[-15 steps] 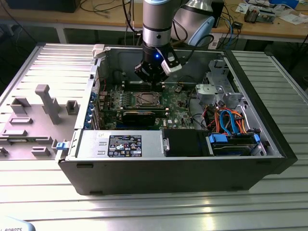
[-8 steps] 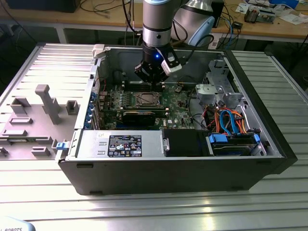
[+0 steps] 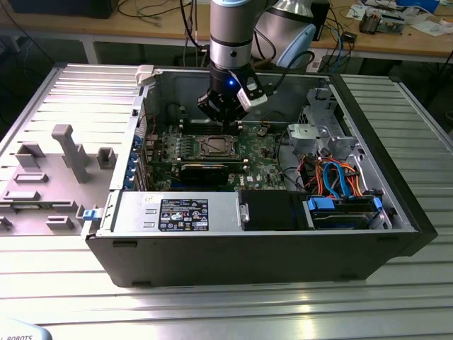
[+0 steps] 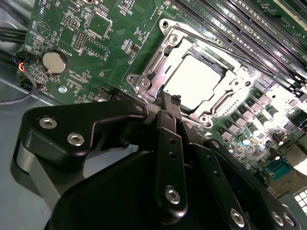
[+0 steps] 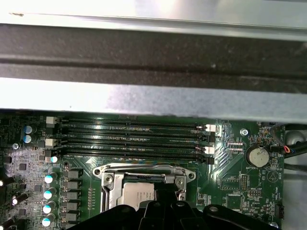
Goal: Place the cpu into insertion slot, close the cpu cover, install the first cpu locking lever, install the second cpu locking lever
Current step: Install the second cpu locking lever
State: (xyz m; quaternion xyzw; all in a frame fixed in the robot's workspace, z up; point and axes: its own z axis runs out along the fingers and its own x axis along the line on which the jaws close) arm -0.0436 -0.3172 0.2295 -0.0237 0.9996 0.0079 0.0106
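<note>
The black multi-link gripper [image 4: 169,103] fills the near part of the second wrist view, its two slim fingers [image 4: 169,143] pressed together with nothing between them, their tips just at the near edge of the square silver-rimmed insertion slot [image 4: 144,79] in the green circuit board [image 4: 96,43]; the flat silver-grey square cpu [image 4: 194,79] lies seated in that slot, and the thin silver metal cpu cover [image 4: 225,93] frames it, lying flat around its window with screw heads at the corners; a thin wire lever [image 4: 211,38] runs along the far rim of the socket; a round silver coin battery [image 4: 53,62] sits on the board, well apart from the socket.

In the first wrist view the cover's hinge edge [image 5: 144,170] and the cpu's top [image 5: 139,196] show past the dark gripper body [image 5: 168,213], and beyond them four long black memory slots [image 5: 129,139]; farther still is the grey steel case wall [image 5: 153,100].

The exterior view adds the open black computer case [image 3: 396,205] on a ribbed metal table [image 3: 233,304], a white-and-black label [image 3: 182,214] on the near grey housing whose print is too small to read, orange and blue cables [image 3: 336,177] toward the exterior view's right, and a grey moulded tray [image 3: 49,177] toward its left.
</note>
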